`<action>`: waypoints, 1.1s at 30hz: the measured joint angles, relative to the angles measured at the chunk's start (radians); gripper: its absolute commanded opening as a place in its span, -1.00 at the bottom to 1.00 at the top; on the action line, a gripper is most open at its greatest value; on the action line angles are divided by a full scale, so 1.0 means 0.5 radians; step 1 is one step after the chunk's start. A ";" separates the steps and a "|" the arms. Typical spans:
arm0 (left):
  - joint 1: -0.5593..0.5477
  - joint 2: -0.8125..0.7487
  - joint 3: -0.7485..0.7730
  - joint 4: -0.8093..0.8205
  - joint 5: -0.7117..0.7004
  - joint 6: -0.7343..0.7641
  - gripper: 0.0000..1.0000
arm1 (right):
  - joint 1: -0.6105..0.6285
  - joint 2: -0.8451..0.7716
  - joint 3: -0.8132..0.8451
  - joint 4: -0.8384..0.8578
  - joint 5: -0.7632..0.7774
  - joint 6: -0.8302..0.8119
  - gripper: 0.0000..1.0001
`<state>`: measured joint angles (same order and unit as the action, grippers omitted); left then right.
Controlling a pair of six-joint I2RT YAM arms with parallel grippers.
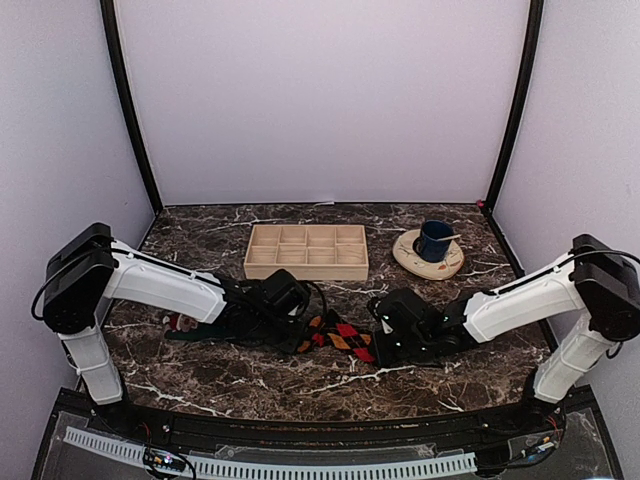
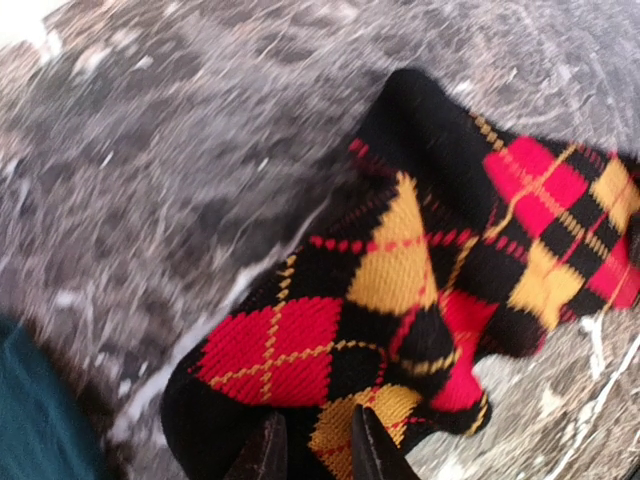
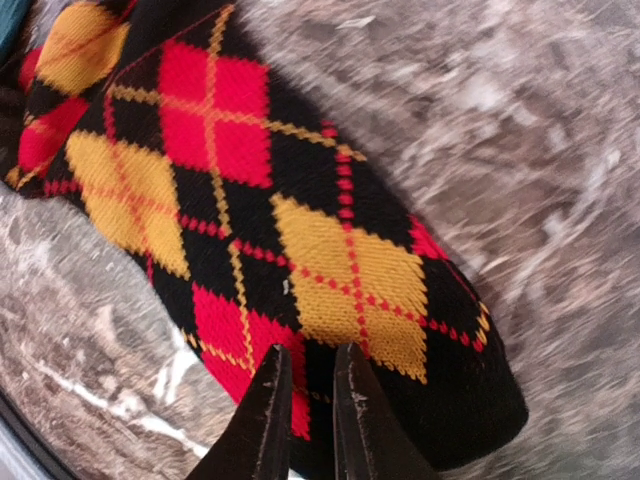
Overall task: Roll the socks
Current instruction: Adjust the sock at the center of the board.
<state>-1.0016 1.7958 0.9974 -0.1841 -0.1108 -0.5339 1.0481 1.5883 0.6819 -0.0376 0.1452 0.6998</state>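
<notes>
The left pincer (image 2: 315,428) pinches the argyle sock (image 1: 342,336) at its 9 o'clock end, the right pincer (image 3: 311,372) at 3 o'clock; rolling looks about to start, so next curl one end over.

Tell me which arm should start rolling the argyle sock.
Right, probably: the right claw grips the flat, free end of the argyle sock, fabric stretching straight ahead. The left claw sits over a bunched, folded part.

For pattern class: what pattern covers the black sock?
The black sock shows red and yellow argyle diamonds; clearest in right wrist view.
</notes>
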 measured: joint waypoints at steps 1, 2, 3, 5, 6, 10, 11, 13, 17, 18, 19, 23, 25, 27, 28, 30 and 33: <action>0.012 0.014 0.008 0.033 0.031 0.020 -0.50 | 0.024 0.000 -0.003 0.006 -0.001 0.027 -0.71; 0.021 0.021 0.009 0.057 0.053 0.040 -0.50 | 0.047 0.000 -0.004 0.011 -0.002 0.049 -0.71; 0.026 0.028 0.012 0.079 0.081 0.062 -0.51 | 0.069 0.000 -0.005 0.017 -0.008 0.076 -0.71; 0.039 0.049 0.031 0.099 0.127 0.101 -0.52 | 0.101 0.000 -0.005 0.022 -0.019 0.114 -0.68; 0.047 0.062 0.045 0.109 0.147 0.116 -0.53 | 0.114 0.002 -0.005 0.025 -0.020 0.133 -0.62; 0.057 0.079 0.065 0.108 0.171 0.140 -0.57 | 0.143 0.002 0.017 0.005 0.007 0.193 -0.32; 0.057 0.079 0.064 0.108 0.171 0.140 -0.59 | 0.149 -0.002 0.029 -0.022 0.024 0.201 -0.27; 0.063 0.069 0.042 0.126 0.175 0.132 -0.62 | 0.155 -0.024 0.056 -0.112 0.067 0.221 -0.16; 0.085 0.003 -0.069 0.211 0.231 0.084 -0.66 | 0.156 -0.063 0.153 -0.289 0.156 0.246 -0.12; 0.089 -0.014 -0.095 0.230 0.253 0.065 -0.67 | 0.156 -0.063 0.191 -0.320 0.172 0.248 -0.11; 0.093 -0.024 -0.117 0.251 0.276 0.048 -0.67 | 0.156 -0.063 0.228 -0.348 0.182 0.249 -0.10; 0.117 -0.075 -0.227 0.379 0.389 -0.045 -0.71 | 0.156 -0.041 0.454 -0.455 0.234 0.252 -0.10; 0.134 -0.099 -0.277 0.429 0.437 -0.087 -0.73 | 0.156 0.005 0.567 -0.481 0.251 0.253 -0.09; 0.150 -0.127 -0.319 0.452 0.475 -0.124 -0.75 | 0.156 0.101 0.689 -0.509 0.262 0.259 -0.09; 0.157 -0.139 -0.336 0.457 0.487 -0.138 -0.76 | 0.156 0.142 0.723 -0.518 0.263 0.262 -0.09; 0.176 -0.170 -0.374 0.462 0.500 -0.169 -0.77 | 0.156 0.248 0.796 -0.546 0.263 0.274 -0.09; 0.201 -0.226 -0.438 0.469 0.505 -0.215 -0.78 | 0.156 0.379 0.871 -0.612 0.265 0.300 -0.09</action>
<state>-0.9012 1.6829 0.7784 0.0505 0.1417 -0.6415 1.1259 1.7779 1.1172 -0.3435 0.2775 0.8497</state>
